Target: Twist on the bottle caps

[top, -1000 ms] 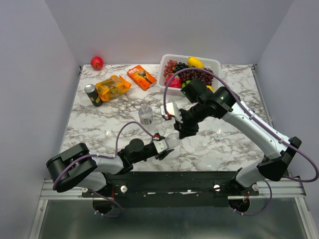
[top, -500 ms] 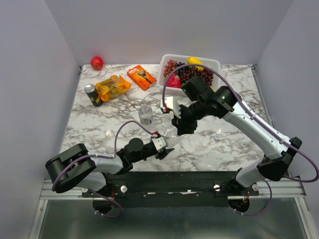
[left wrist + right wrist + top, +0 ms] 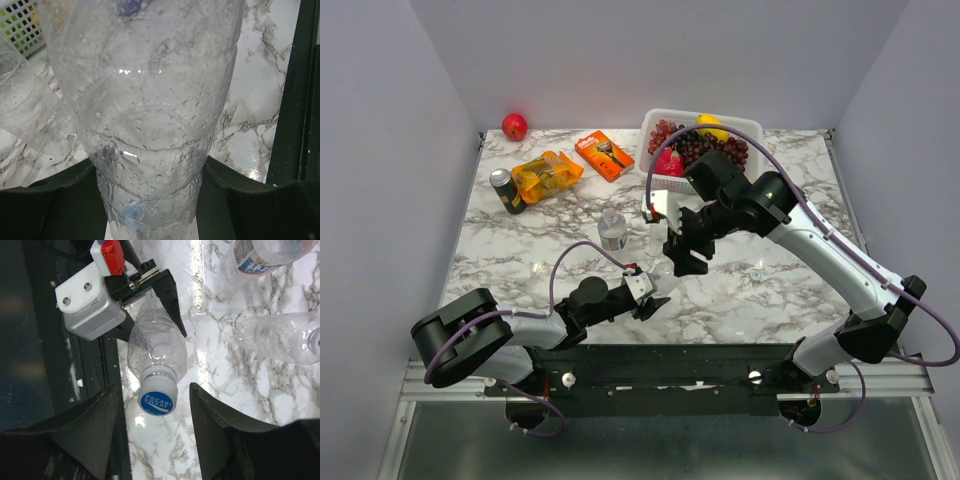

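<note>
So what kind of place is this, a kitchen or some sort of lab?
Probably a robot test booth, not a kitchen: plain grey walls box in a marble-patterned table, with two black-and-white arms bolted at its edge.

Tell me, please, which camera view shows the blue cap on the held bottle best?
The right wrist view: the blue cap faces the lens, lettering legible, atop the bottle. The left wrist view shows mostly that bottle's clear body; in the top external view the cap is lost under the right gripper.
</note>
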